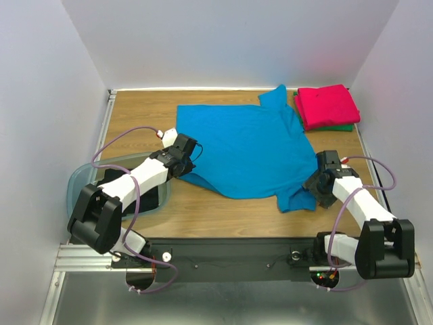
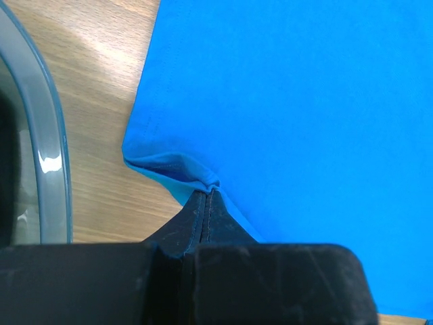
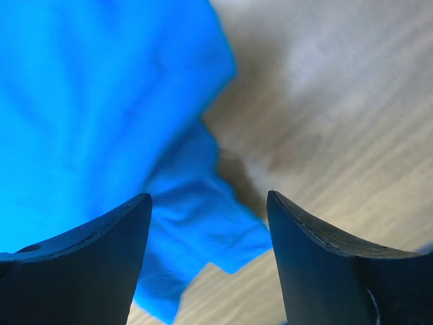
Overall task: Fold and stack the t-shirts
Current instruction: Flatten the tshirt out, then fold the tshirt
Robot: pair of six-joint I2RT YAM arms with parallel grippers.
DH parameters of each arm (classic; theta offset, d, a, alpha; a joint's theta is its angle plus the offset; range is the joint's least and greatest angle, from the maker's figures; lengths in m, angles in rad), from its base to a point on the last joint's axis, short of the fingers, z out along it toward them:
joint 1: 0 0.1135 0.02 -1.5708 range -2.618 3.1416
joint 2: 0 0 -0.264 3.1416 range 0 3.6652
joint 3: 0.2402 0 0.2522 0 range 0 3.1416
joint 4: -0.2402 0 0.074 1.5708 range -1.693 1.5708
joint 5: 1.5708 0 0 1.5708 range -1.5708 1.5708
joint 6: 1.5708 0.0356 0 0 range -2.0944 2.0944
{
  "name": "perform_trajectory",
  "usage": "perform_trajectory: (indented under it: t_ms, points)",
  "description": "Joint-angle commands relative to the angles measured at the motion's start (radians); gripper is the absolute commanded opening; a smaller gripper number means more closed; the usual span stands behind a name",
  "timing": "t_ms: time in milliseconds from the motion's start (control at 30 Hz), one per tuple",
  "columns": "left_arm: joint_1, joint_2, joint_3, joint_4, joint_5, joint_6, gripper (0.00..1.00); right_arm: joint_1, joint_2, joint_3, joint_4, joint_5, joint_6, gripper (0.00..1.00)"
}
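From my seat the wooden worktop (image 1: 135, 122) fills the middle of the overhead view. The biggest thing on it is the blue shirt (image 1: 250, 149), lying open and mostly flat across the middle. Its collar end points to the far right and its hem side faces the left arm. It is not folded, and it lies a little askew to the worktop edges.

Next in size is the bin (image 1: 78, 186), sitting at the near left edge and partly hidden under the left arm. In the left wrist view its rim curves just beside the blue cloth with bare wood between them.

In the far right corner the red shirt (image 1: 327, 105) is folded into a neat block. It lies on top of the green shirt (image 1: 342, 127), of which I see only a thin strip along the near side. That stack sits just beside the blue shirt's far sleeve; I cannot tell whether they touch.

My left tool (image 1: 189, 150) is clenched on the blue shirt's left edge, with a small pleat of cloth bunched at the closed tips.

My right tool (image 1: 316, 189) is released, its fingers spread wide over the near sleeve (image 3: 203, 230). That wrist view is blurred, so I cannot tell whether the fingers touch cloth.
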Motion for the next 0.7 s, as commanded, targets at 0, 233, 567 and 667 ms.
perform_trajectory:
  t_ms: [0,233,567,667]
  points:
    - [0.003,-0.044,-0.006,0.005,-0.014,0.01,0.0,-0.003,0.013,-0.009,-0.048,0.02,0.062,0.74]
    - [0.003,-0.049,-0.005,0.009,-0.016,0.012,0.0,-0.003,-0.041,-0.063,-0.08,-0.046,0.171,0.66]
    - [0.005,-0.055,0.008,-0.011,-0.02,0.021,0.0,-0.003,0.016,-0.169,0.037,-0.1,0.194,0.52]
    - [0.003,-0.067,0.005,-0.015,-0.019,0.017,0.0,-0.003,-0.002,-0.176,0.043,-0.101,0.194,0.4]
